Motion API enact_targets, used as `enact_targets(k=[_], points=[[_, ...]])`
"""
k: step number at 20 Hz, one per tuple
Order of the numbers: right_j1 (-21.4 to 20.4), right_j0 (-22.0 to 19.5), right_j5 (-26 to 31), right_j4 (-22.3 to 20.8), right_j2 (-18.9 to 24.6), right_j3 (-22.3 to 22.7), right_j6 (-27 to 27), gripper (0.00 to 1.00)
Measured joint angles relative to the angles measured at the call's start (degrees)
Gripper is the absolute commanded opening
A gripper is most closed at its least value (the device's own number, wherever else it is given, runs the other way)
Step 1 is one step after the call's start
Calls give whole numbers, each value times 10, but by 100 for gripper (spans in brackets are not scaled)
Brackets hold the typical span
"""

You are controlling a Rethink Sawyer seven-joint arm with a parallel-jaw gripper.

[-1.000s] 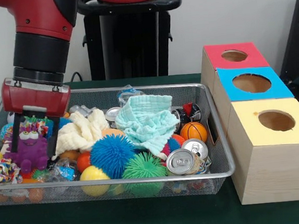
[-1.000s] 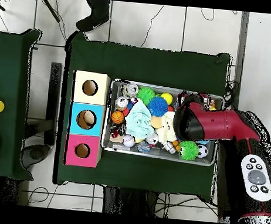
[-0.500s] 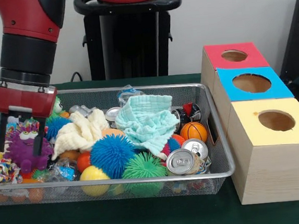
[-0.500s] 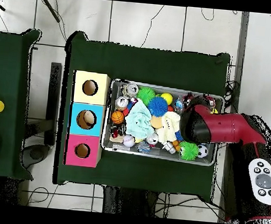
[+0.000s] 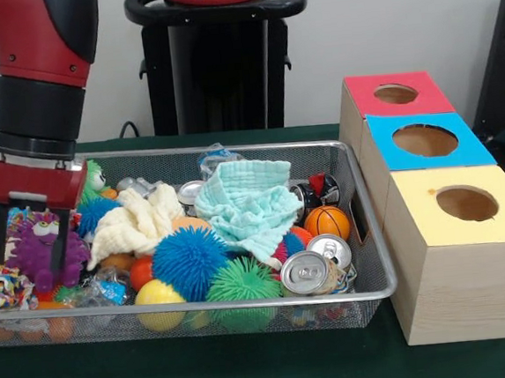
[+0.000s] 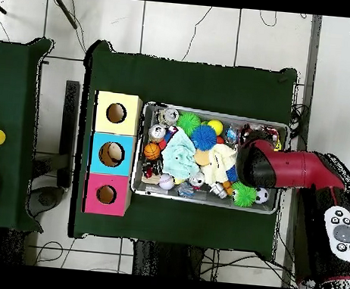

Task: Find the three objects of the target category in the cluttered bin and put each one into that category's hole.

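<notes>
Pick step in hand: gripper [image 5: 28,248] spread wide, holding nothing, fingers straddling the purple googly-eyed toy [image 5: 35,252] at the left end of the mesh bin [image 5: 378,258]; next move, I judge, is a short descent, then closing on it.

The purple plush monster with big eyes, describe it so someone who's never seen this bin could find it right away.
Start at the wire mesh bin on the green table and go to its end farthest from the three wooden boxes. There, between the fingers of the robot's red gripper, sits the purple plush monster. It alone is purple and has bulging white eyes; its spiky neighbours are blue and green balls.
</notes>
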Motion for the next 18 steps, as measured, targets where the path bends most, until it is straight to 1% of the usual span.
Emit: enact_targets(k=[9,18], points=[[22,0,-53,0,0,-1,0,100],[43,-1,-63,0,0,-12,0,100]])
